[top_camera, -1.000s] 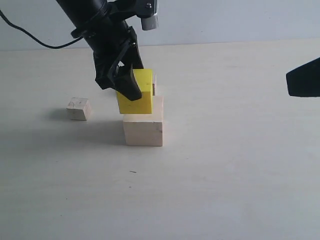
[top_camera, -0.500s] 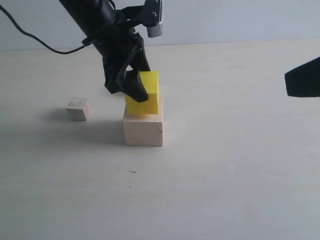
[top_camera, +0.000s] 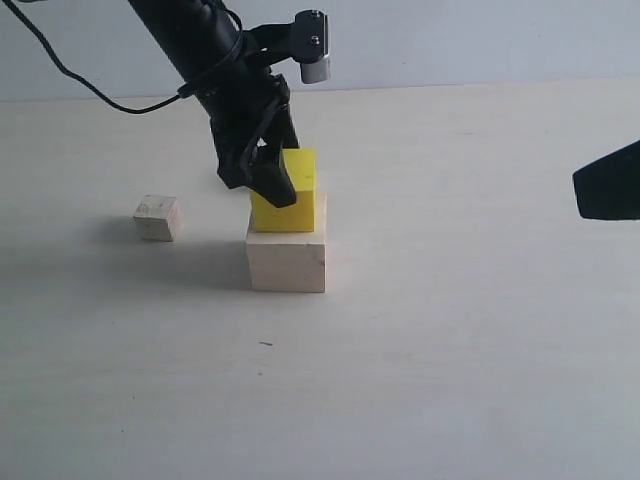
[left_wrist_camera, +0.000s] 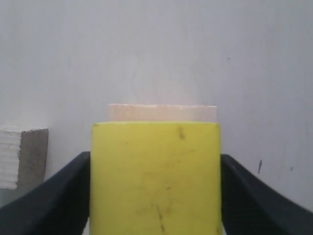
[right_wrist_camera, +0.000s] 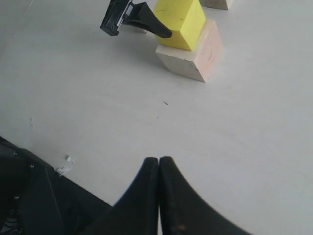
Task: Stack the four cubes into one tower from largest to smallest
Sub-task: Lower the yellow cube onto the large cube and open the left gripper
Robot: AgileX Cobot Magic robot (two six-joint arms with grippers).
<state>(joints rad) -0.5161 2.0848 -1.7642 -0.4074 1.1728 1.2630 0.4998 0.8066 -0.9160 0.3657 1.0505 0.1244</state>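
Pale, matte tabletop point(top_camera: 450, 350) fills the exterior view beneath a grey-white wall. Left of centre, the large pale wooden cube point(top_camera: 287, 262) stands on the table with the yellow cube point(top_camera: 300, 195) sitting on its top face. The left gripper point(top_camera: 283, 183) reaches down from the upper left, clamped on the yellow cube's two sides. One small wooden cube point(top_camera: 158, 218) lies apart at the left. At the right edge the right gripper point(top_camera: 608, 182) hangs off the table, its fingers point(right_wrist_camera: 149, 171) pressed together on nothing.
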